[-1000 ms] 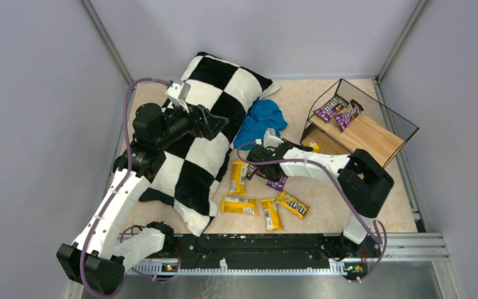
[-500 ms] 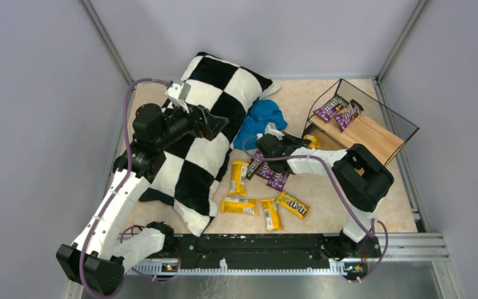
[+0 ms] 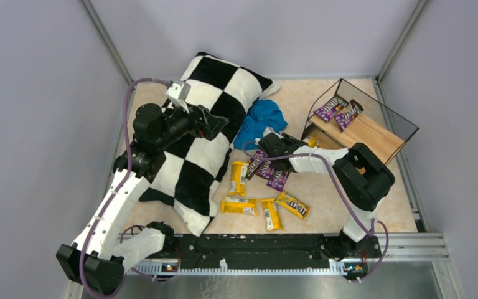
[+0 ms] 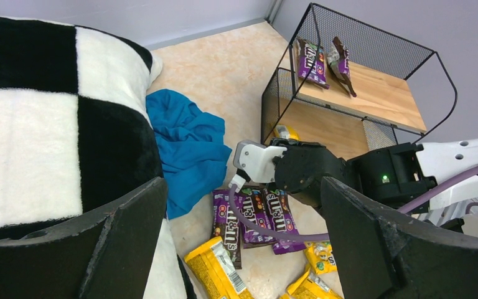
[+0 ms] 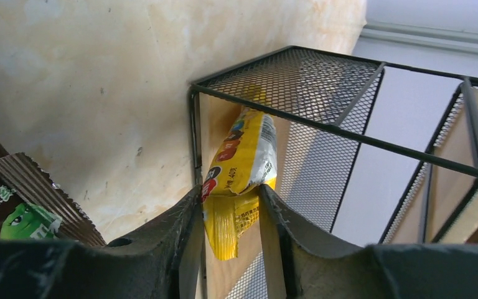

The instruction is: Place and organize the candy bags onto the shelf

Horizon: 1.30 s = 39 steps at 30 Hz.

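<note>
We see bright, even light and soft shadows; the right gripper (image 5: 229, 196) blurs up close, sharper beyond it.

The right hand (image 5: 229, 212), letting go of a yellow bag (image 5: 244, 152), sat at the lower opening of the shelf (image 3: 373, 136), with a black wire post (image 5: 194, 137) and mesh (image 5: 299, 75) close beside. The upper board lay bare beside two purple bags (image 3: 331, 108). A pillow (image 3: 205, 143), blue cloth (image 3: 260, 121) and loose bags (image 3: 238, 206) crowded the table (image 3: 327, 215) leftward.

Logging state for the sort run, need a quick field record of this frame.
right gripper: part open around yellow M&M's candy bag, at lower-tier edge of wood-and-black-wire shelf
left gripper: open, over black-and-white checkered pillow
top tier: two purple candy bags
beige table: four yellow bags, three purple bags, loose
</note>
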Motion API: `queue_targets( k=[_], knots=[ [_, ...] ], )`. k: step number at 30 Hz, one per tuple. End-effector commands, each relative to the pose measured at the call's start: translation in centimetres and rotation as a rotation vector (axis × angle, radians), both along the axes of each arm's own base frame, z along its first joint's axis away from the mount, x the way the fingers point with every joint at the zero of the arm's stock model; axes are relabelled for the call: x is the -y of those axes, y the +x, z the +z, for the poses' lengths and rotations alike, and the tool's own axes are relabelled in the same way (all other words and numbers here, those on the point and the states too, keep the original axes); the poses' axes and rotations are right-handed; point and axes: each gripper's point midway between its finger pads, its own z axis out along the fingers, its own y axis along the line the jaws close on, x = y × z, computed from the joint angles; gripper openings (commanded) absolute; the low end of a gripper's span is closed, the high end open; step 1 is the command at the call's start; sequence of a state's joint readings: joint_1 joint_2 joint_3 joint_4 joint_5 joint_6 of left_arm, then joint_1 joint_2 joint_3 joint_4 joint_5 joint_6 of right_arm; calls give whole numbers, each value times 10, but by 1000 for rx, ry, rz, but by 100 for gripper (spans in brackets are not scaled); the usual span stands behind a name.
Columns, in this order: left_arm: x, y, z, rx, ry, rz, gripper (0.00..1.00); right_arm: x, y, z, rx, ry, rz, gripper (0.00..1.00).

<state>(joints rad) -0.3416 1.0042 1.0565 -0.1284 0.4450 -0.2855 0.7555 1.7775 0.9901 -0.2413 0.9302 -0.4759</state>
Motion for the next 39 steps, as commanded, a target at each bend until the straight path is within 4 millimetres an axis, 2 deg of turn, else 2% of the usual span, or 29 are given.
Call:
queue_targets(
  k=[1,6,9,13,19,24,28,33,39],
  knots=[
    [2,-1,16,58,-9,-9,99,1,10,13,20,101,-42,35],
    [2,-2,17,62,-12,-12,99,3,11,6,-9,111,-63,33],
    [2,-1,16,60,-10,-9,99,3,8,-3,-30,134,-73,42],
    [3,-2,16,59,-11,-14,98,-1,9,-2,-28,182,-91,44],
    [6,-3,15,53,-17,-30,99,3,11,5,11,169,-129,37],
    [7,-4,15,49,-19,-32,99,11,23,11,66,107,-138,21],
    [10,-5,13,44,-20,-47,99,22,38,8,90,125,-129,21],
    [15,-4,8,27,-20,-61,99,30,50,9,107,181,-113,23],
    [12,-4,10,39,-16,-46,99,31,45,-2,69,179,-157,34]
  ],
)
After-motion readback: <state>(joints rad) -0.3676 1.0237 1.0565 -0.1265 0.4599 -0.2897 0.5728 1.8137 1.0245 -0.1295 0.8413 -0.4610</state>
